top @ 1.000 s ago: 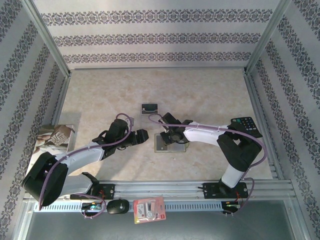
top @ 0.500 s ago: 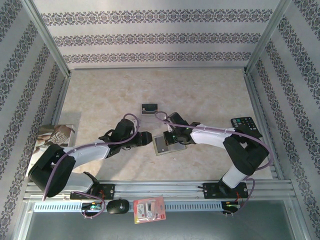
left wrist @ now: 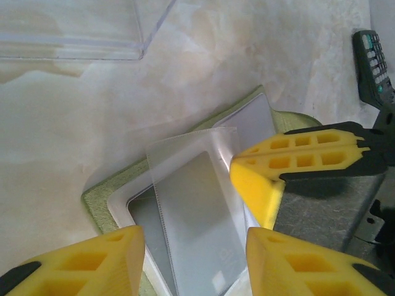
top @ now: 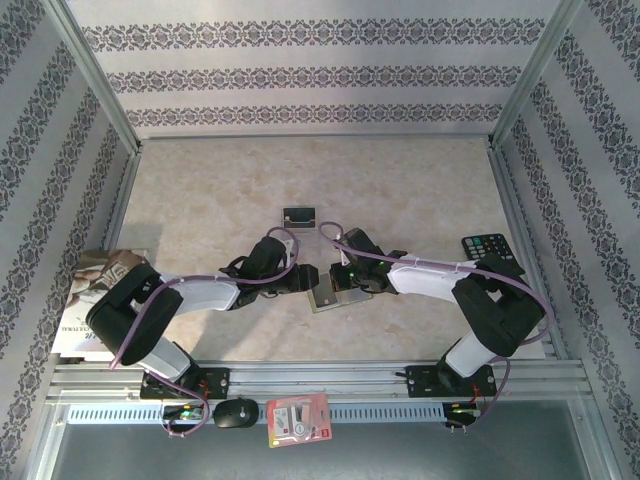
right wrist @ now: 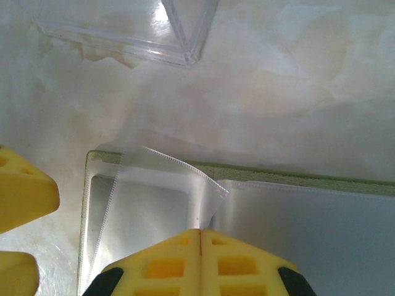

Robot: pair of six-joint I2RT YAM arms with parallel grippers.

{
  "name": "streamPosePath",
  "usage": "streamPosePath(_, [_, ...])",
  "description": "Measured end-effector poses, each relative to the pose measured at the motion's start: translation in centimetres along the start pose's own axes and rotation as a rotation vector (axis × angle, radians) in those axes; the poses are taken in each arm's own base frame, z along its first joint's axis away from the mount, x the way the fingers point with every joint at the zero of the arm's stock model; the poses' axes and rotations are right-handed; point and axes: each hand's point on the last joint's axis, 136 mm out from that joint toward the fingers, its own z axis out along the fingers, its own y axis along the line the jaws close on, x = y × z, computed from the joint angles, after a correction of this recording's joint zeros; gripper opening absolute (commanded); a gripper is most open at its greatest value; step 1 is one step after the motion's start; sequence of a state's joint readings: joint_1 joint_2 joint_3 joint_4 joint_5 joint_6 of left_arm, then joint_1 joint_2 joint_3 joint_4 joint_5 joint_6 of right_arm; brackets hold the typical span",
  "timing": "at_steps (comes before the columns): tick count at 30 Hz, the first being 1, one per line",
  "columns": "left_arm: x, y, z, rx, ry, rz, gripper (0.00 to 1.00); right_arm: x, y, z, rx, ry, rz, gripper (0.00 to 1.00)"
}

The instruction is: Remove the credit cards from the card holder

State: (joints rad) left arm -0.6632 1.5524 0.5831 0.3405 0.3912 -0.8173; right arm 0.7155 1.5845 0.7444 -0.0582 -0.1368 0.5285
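The olive-green card holder lies open on the table between both grippers. In the left wrist view its green edge frames clear pockets, and a pale grey card sits inside a raised clear sleeve. My left gripper hovers open over that card, one finger on each side. My right gripper is shut, its tips pinching the sleeve's inner edge at the holder's fold. Its yellow fingers also show in the left wrist view. A small blackish card lies on the table behind the holder.
A black calculator lies at the right, and it also appears as the calculator in the left wrist view. A book rests at the left edge. A red-and-white packet lies on the front rail. A clear plastic piece lies beyond the holder.
My left gripper has swung right until it reaches the holder's left side. The right gripper has shifted slightly over the holder, and the holder has turned a little.
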Motion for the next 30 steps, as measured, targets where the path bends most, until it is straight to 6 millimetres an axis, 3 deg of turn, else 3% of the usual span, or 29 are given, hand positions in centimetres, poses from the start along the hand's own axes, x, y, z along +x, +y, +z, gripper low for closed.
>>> streamPosePath(4, [0.1,-0.2,1.0,0.007,0.009,-0.007,0.38,-0.1,-0.1,0.0,0.003,-0.004,0.013,0.02])
streamPosePath(7, [0.4,0.0,1.5,0.004,0.016,-0.02,0.36,-0.1,-0.3,0.0,0.012,-0.01,0.02,0.2])
streamPosePath(10, [0.4,0.2,1.5,-0.002,0.013,-0.028,0.36,-0.2,-0.4,-0.6,0.022,-0.029,0.016,0.31])
streamPosePath(16, [-0.5,-0.3,0.6,0.002,-0.033,-0.03,0.45,-0.9,0.6,-3.1,0.037,-0.097,-0.077,0.37])
streamPosePath(21, [-3.0,-0.9,-4.2,0.014,-0.172,-0.04,0.58,0.4,3.5,-3.1,0.045,-0.059,-0.235,0.38])
streamPosePath(25, [-5.7,-1.1,-9.2,-0.007,-0.32,-0.043,0.61,1.5,4.7,-1.5,0.097,0.009,-0.345,0.4])
streamPosePath(30, [-6.2,0.0,-12.6,-0.049,-0.398,-0.052,0.61,2.5,5.0,-0.2,0.18,0.079,-0.447,0.41])
